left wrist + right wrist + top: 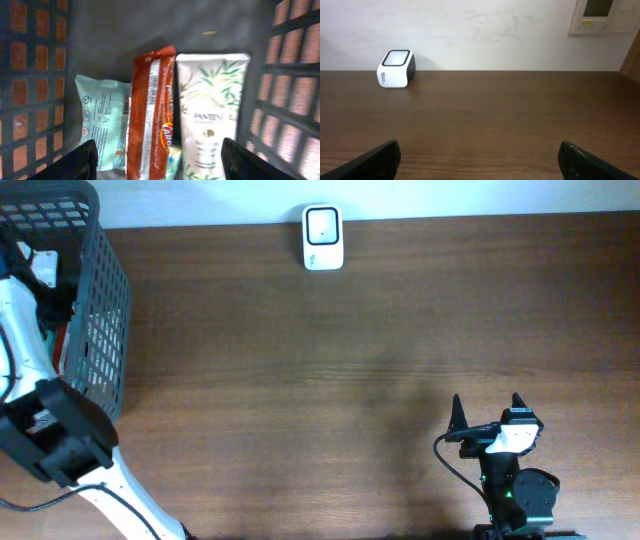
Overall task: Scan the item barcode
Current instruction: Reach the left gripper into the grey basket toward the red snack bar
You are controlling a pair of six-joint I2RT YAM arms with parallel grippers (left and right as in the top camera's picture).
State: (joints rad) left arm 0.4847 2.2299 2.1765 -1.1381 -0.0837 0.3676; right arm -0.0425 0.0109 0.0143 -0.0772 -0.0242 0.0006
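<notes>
My left gripper [159,162] hangs open inside the dark basket [295,90], its fingers either side of a red-brown packet [152,110] and a white Pantene tube [212,105]; it touches neither. A pale green pouch [102,117] lies to the left of the packet. From overhead, the left arm [25,330] reaches into the basket [105,300] and partly hides the items. The white barcode scanner [322,237] stands at the table's far edge, also visible as a white box [396,68] in the right wrist view. My right gripper [487,412] rests open above bare wood near the front.
The basket's mesh walls [30,85] close in on both sides of the left gripper. A white wall [480,30] with a control panel [605,15] rises behind the table's far edge.
</notes>
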